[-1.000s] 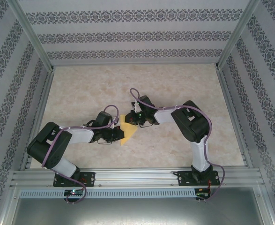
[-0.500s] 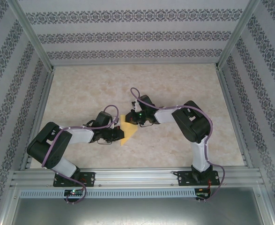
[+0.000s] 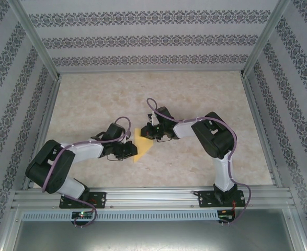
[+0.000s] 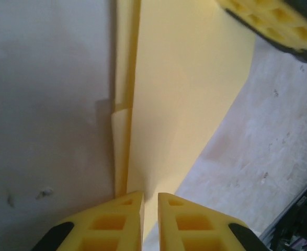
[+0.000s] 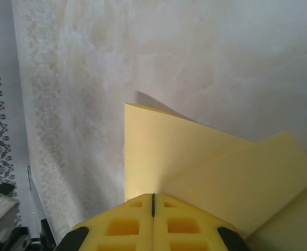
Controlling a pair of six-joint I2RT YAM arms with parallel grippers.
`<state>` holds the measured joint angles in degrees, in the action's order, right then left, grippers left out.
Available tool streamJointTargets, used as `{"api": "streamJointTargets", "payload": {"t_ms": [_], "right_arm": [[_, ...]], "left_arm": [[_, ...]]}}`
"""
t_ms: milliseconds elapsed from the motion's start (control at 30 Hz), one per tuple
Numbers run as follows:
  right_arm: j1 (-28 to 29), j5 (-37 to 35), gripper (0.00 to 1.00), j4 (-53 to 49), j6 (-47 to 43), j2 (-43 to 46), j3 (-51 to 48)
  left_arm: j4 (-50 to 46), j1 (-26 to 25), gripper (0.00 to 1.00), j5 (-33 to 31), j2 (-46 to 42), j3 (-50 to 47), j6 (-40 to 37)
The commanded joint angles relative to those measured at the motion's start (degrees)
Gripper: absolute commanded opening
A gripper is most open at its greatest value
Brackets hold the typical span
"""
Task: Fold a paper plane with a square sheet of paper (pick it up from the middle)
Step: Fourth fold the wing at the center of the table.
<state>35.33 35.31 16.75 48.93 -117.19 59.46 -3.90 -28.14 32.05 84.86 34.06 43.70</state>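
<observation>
Your left gripper [image 4: 150,204] stands narrowly parted astride the half-folded square sheet of paper [image 4: 184,94], which lies mid-table [image 3: 195,99]. Your right gripper [image 5: 153,201] pinches its far edge. You look mid-crease; next, press that fold flat without shifting it.

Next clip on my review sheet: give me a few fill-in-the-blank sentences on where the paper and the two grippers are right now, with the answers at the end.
1. In the top view, the yellow paper lies ___ the left gripper and the right gripper.
2. The right gripper's jaws are ___, meeting at the paper's edge.
3. The paper is already ___, its layers overlapping, not a flat square.
4. The left gripper's fingertips show a narrow ___ with the paper running into it.

Missing words: between; shut; folded; gap.
</observation>
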Motion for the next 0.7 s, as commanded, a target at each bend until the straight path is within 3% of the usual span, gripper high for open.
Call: {"api": "streamJointTargets", "payload": {"t_ms": [0,200,400,567,667], "right_arm": [[-0.99,-3.06,0.03,-2.38,-0.54,-1.33,-1.85],[-0.73,-3.37,0.03,-1.71,-0.20,-1.36,-2.54],[-0.53,-3.42,0.04,-1.14,0.14,-1.35,-2.87],[-0.66,-4.00,0.03,-1.26,0.28,-1.30,-3.15],[-0.97,-4.10,0.03,-1.21,0.25,-1.28,-3.31]], "left_arm": [[-8.16,-0.64,0.18,-0.12,-2.00,7.42,-1.34],[-4.59,-0.51,0.19,3.87,4.89,14.68,1.13],[0.00,-0.51,0.13,4.01,11.07,12.00,3.13],[1.95,-0.43,0.12,3.08,8.68,9.01,3.37],[-1.33,-0.43,0.10,-0.54,3.96,7.63,2.88]]}}
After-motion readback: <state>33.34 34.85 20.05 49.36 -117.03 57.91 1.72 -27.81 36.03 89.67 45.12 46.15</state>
